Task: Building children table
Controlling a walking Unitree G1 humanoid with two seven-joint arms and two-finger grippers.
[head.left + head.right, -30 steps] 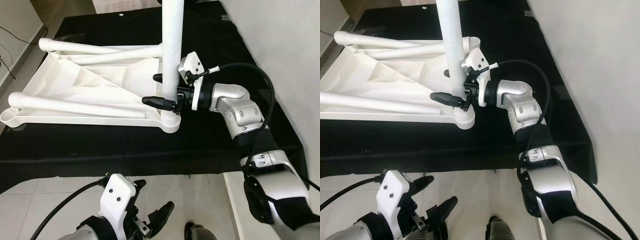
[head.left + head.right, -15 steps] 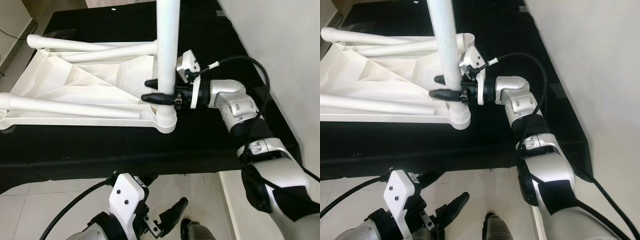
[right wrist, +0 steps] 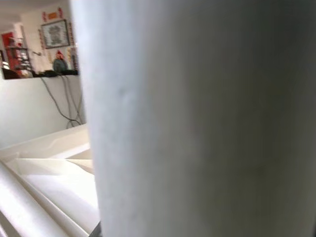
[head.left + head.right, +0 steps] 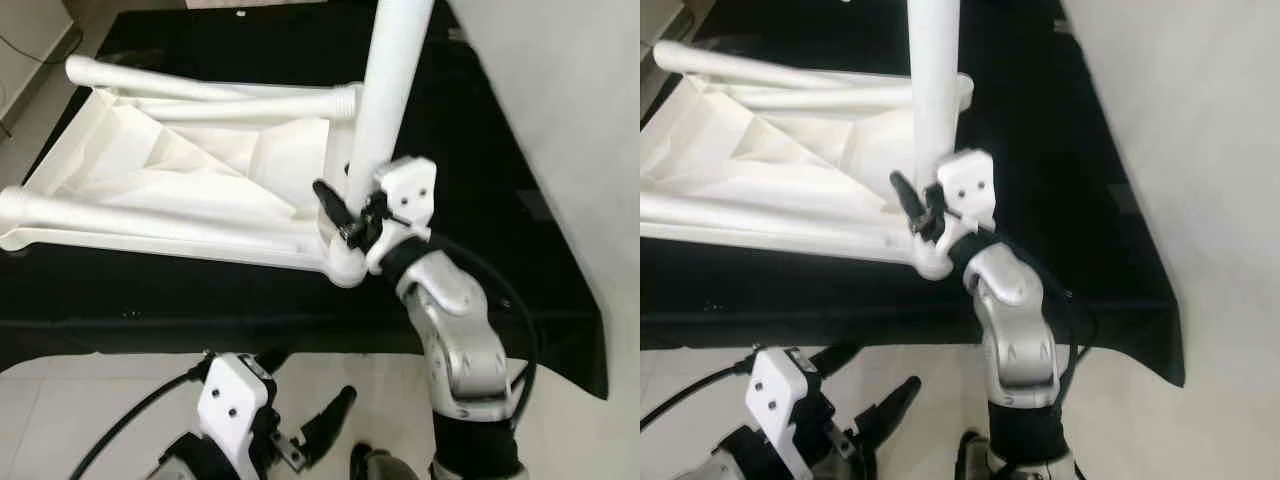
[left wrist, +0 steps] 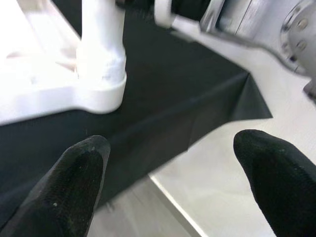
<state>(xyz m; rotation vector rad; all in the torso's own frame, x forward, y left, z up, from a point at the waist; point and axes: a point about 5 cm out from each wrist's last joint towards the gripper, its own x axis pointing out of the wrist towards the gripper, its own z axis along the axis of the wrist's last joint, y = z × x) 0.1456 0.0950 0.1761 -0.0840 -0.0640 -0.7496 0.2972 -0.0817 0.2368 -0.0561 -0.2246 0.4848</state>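
The white plastic children's table (image 4: 190, 180) lies upside down on a black cloth (image 4: 470, 170) spread over a raised table, its ribbed underside facing up. Three white tubular legs (image 4: 170, 225) lie flat along its long edges, one at the near edge and two at the far edge. A fourth white tubular leg (image 4: 392, 90) stands upright, slightly tilted, in the round corner socket (image 4: 345, 262) at the table's near right corner.

The right gripper (image 4: 345, 205) is clenched around this upright leg just above the socket, one black finger (image 4: 330, 200) visible on the leg's left side. In the right wrist view the white leg (image 3: 197, 118) sits very close to the camera, with the table's underside (image 3: 44, 173) beyond it.

The left gripper (image 4: 310, 435) hangs low over the pale tiled floor (image 4: 60, 400) in front of the cloth, released, its fingers spread and holding nothing. Its wrist view looks between the two black fingertips (image 5: 74, 182) at the corner socket with the leg's base (image 5: 101, 74) and at the cloth's edge (image 5: 212, 113).
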